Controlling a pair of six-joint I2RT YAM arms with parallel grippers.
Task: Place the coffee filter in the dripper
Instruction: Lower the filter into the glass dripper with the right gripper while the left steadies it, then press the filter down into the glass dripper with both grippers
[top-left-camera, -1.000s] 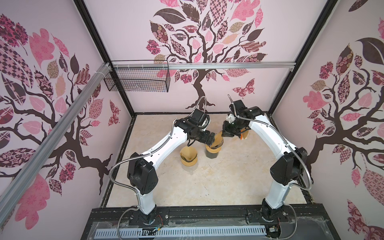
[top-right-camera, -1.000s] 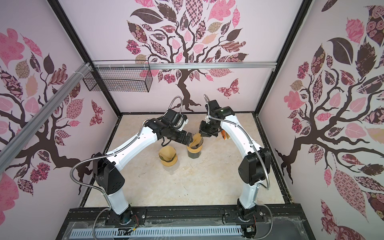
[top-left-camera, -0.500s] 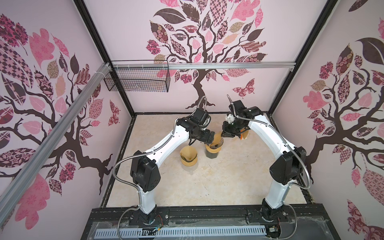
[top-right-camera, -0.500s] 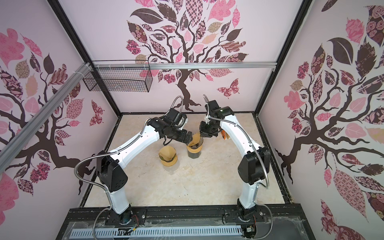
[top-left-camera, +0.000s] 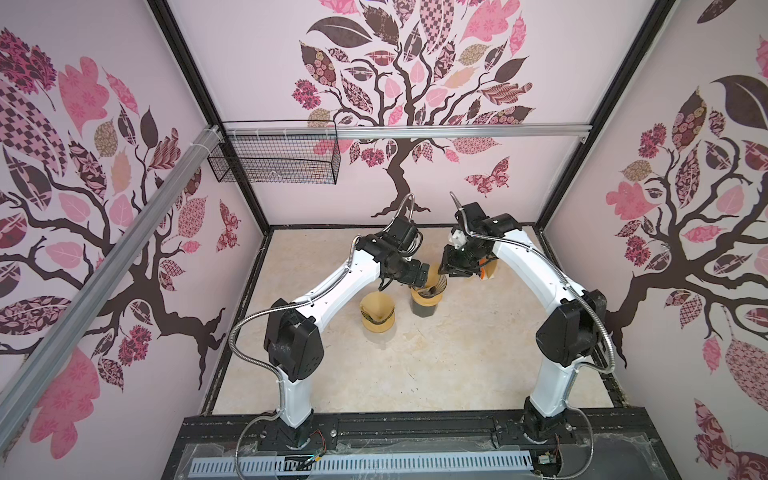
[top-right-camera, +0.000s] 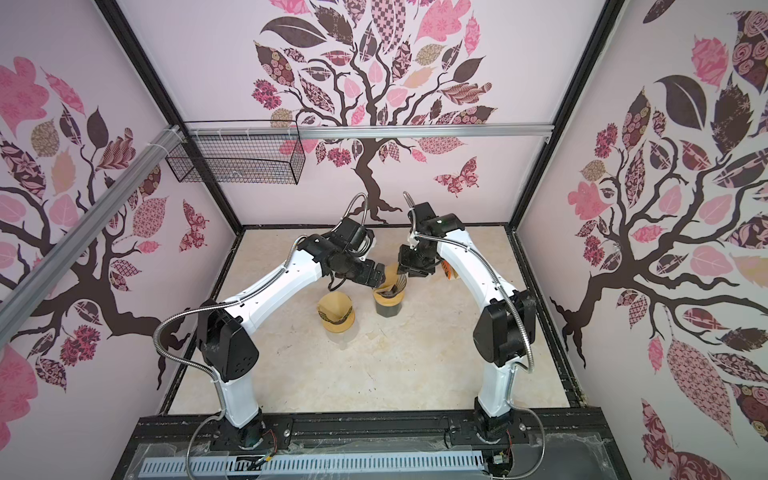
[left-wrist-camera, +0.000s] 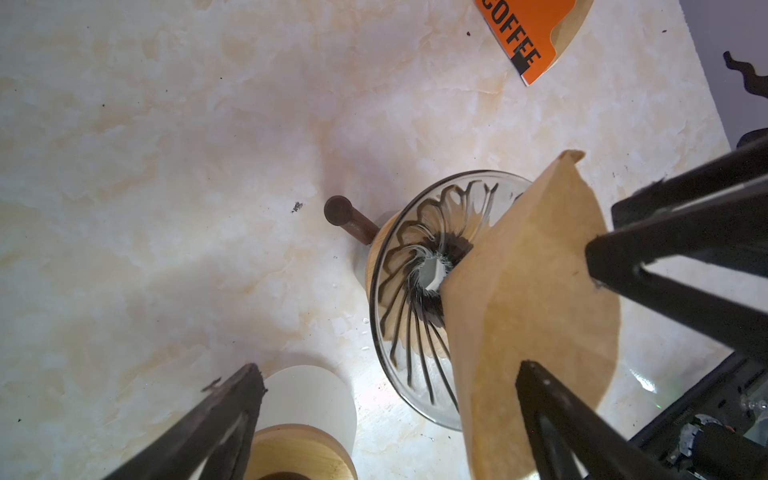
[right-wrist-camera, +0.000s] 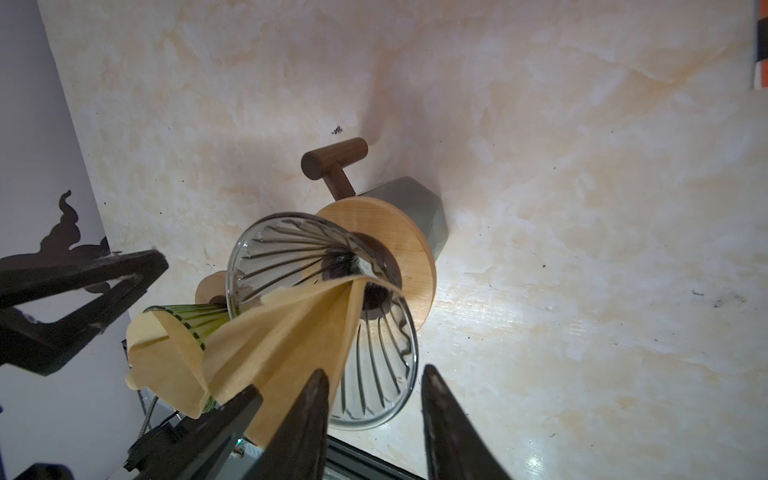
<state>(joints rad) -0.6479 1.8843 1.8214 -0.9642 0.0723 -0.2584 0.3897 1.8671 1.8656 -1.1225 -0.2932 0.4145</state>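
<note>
Both hands flank the dripper (left-wrist-camera: 405, 232), while the surface (left-wrist-camera: 166, 166) on its handle (left-wrist-camera: 347, 219) side lies open. The left hand (left-wrist-camera: 390, 368) is spread wide and the right hand (right-wrist-camera: 374, 372) is parted, neither clamping the coffee filter (left-wrist-camera: 532, 291). The filter's tip sits in the dripper's cone and its body leans out over the rim. A second dripper (top-left-camera: 376, 313) just beside holds its own filter.

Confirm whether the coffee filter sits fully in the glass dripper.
Partly: the coffee filter tip reaches the glass dripper centre, but it leans out past the rim.
</note>
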